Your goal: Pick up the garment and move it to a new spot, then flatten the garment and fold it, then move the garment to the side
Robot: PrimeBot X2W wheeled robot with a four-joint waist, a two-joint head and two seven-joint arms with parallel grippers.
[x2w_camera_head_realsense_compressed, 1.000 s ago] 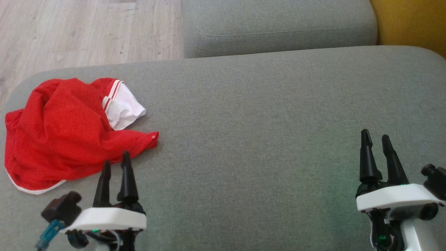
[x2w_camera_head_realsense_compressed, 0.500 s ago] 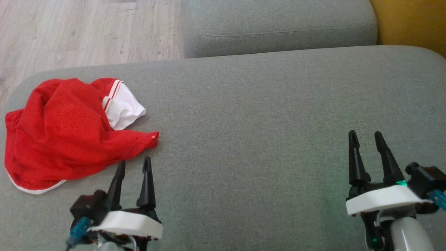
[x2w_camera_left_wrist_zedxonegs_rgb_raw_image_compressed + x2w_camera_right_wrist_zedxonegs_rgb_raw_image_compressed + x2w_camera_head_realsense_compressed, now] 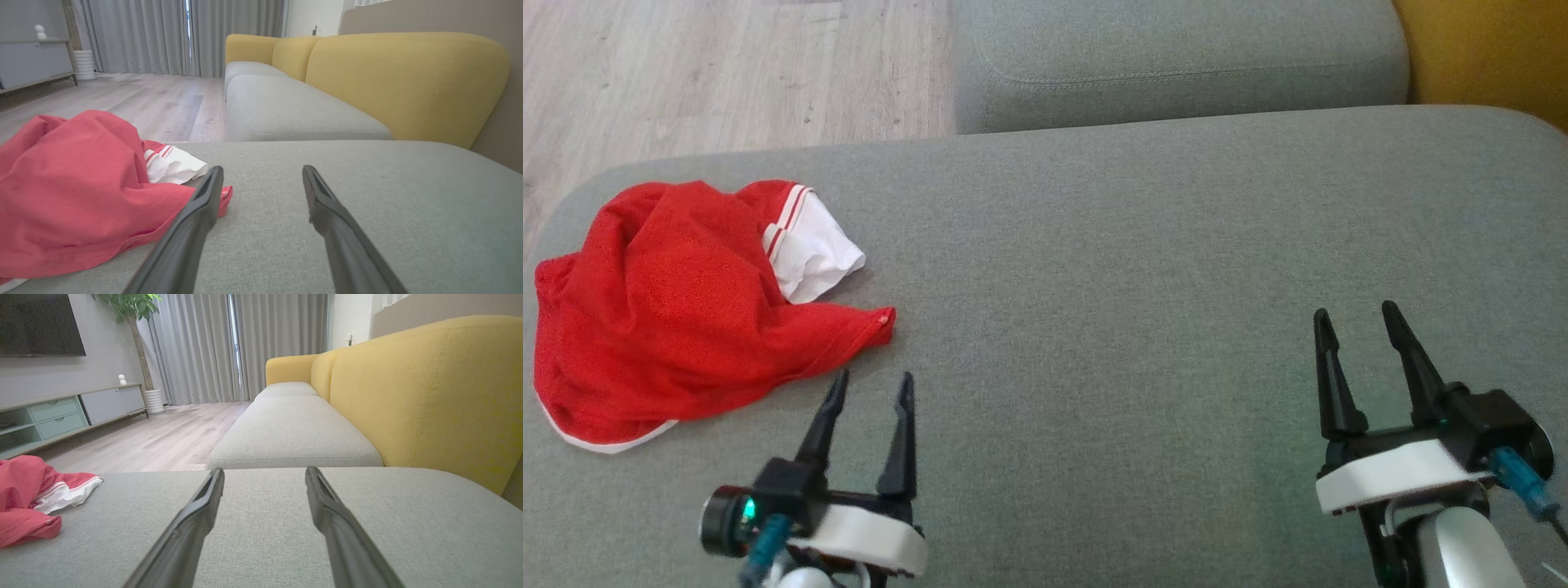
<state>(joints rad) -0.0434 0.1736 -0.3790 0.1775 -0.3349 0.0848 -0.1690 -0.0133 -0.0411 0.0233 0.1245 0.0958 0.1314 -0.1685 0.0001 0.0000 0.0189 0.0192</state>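
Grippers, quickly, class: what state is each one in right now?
Left gripper: open, holding nothing, near the red garment.
Right gripper: open, holding nothing, above the grey cushion.

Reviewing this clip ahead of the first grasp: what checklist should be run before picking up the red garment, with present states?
1. Left gripper open, empty: ok.
2. Right gripper open, empty: ok.
3. Red garment close to the left gripper, its corner just ahead of it: ok.
4. Garment lying flat: not ok, crumpled.
5. Bare grey seat cushion for a new spot: ok.
6. How many layers a pinch would take: cannot tell.
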